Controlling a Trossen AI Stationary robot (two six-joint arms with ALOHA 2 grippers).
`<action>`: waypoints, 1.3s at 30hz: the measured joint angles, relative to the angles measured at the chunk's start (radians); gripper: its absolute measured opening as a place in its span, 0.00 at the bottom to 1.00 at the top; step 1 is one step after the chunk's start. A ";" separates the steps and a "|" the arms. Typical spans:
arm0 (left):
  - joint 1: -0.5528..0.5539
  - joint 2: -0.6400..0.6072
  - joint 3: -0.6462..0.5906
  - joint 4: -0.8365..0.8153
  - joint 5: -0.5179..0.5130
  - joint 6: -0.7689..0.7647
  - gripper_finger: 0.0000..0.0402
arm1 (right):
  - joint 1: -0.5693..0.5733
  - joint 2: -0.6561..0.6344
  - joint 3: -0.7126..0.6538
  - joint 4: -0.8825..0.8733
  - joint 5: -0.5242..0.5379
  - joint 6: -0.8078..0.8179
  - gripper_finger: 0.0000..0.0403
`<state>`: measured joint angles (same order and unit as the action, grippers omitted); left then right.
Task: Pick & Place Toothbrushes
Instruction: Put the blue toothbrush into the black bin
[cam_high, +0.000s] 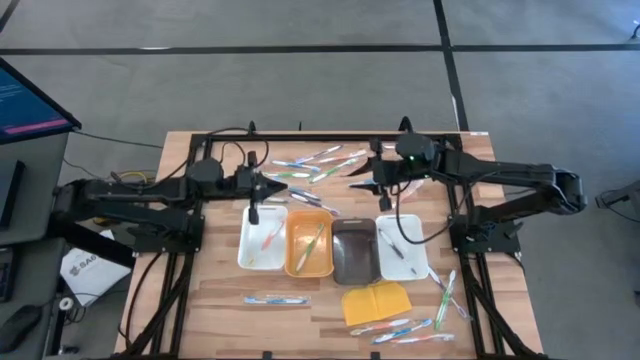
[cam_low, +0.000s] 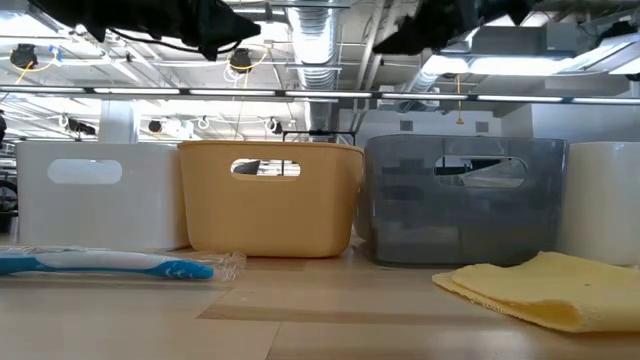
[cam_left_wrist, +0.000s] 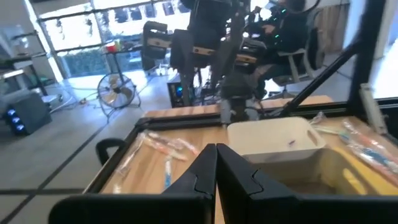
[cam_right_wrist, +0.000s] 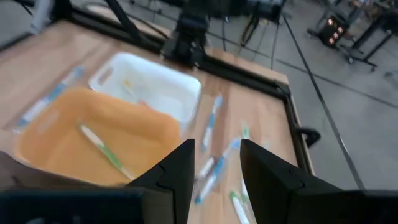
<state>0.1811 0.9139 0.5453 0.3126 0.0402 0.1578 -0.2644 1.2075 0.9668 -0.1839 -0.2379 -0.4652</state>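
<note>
A wooden table (cam_high: 220, 300) carries four trays in a row. From above, toothbrushes (cam_high: 310, 165) lie scattered by the far edge, more near the front right corner; my left gripper (cam_high: 272, 185) and right gripper (cam_high: 357, 186) hover over the far pile. Low down, one blue toothbrush (cam_low: 105, 264) lies before the white tray (cam_low: 95, 195). My left fingers (cam_left_wrist: 205, 174) are pressed together, empty. My right fingers (cam_right_wrist: 180, 171) stand slightly apart, holding nothing.

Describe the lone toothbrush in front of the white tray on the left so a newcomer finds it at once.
Start at the row of four trays mid-table and find the white rectangular plastic tray at its left end. On the bare wood between that tray and the table's near edge lies a wrapped white-and-blue toothbrush, parallel to the row. It lies alone there, while the other loose toothbrushes lie in clusters.
</note>
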 joint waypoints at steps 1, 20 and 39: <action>0.016 0.003 0.000 -0.001 0.001 0.000 0.00 | -0.010 0.008 0.000 0.000 0.001 -0.006 0.31; 0.335 0.214 0.046 -0.150 0.204 -0.113 0.00 | -0.110 0.076 0.000 -0.023 0.000 0.040 0.31; 0.576 0.600 0.413 -0.530 0.122 0.187 0.02 | -0.103 0.076 0.000 -0.011 -0.001 0.066 0.31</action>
<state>0.7569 1.5142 0.9584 -0.2177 0.1625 0.3446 -0.3669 1.2835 0.9668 -0.1954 -0.2388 -0.3992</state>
